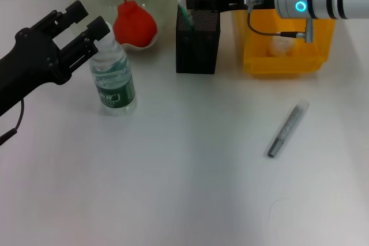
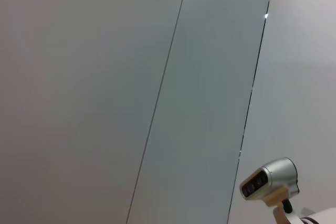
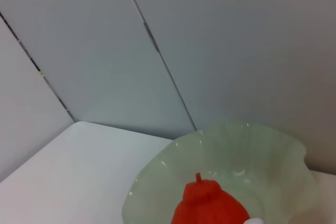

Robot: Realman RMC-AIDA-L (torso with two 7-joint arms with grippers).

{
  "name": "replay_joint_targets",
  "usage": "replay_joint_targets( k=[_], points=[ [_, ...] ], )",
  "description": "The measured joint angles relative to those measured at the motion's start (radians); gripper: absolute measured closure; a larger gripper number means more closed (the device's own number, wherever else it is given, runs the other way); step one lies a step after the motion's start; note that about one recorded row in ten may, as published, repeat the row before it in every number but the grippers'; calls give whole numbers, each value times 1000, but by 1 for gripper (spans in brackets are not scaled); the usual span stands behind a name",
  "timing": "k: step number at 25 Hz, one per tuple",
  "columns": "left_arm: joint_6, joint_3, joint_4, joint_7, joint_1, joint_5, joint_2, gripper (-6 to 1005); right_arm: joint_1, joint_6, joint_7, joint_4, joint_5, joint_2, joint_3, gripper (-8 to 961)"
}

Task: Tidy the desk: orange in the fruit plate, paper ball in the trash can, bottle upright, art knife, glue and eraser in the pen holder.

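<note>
Water bottle (image 1: 113, 79) stands upright at left w/ a green label, text too small to read. Left gripper (image 1: 92, 26) has fingers spread near its cap. Right gripper (image 1: 193, 1) is over the black mesh pen holder (image 1: 198, 41); can't tell its finger state. Orange (image 1: 135, 23) sits in the pale green fruit plate (image 3: 273, 153), far left. Art knife (image 1: 287, 129) lies near right on the desk (image 1: 184, 188). Paper ball (image 1: 282, 46) is in the yellow bin (image 1: 285, 61), partly hidden by the arm.
</note>
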Motion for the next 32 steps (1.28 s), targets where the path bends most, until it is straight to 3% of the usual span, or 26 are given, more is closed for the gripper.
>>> replay_joint_targets(
  k=[2,6,14,18,19,20,21,26,28,29,32],
  points=[
    [0,0,0,0,0,-1,0,406,0,1,0,0,0,0,-1,531],
    [0,0,0,0,0,-2,0,406,0,5,0,-2,1,-2,5,336],
    [-1,0,0,0,-2,1,0,406,-20,-49,27,-52,1,-3,7,339],
    [-1,0,0,3,-5,2,1,406,-106,-242,239,-311,-25,-4,-3,341],
    [-1,0,0,3,-5,2,1,406,-106,-242,239,-311,-25,-4,-3,341],
    [-2,0,0,8,-5,3,2,406,-135,-329,339,-431,-65,-5,-3,341],
    [-2,0,0,8,-5,3,2,406,-135,-329,339,-431,-65,-5,-3,342],
    [-3,-12,-3,12,-12,3,2,406,-192,-627,677,-834,-350,-3,-32,344],
    [-3,-13,-3,13,-13,3,2,406,-203,-706,782,-919,-471,-1,-75,344],
    [-5,-13,-5,17,-14,3,2,406,-203,-706,782,-919,-471,-1,-75,345],
    [-30,-13,-16,38,-21,3,2,406,-210,-795,903,-956,-677,3,-161,346]
  ],
)
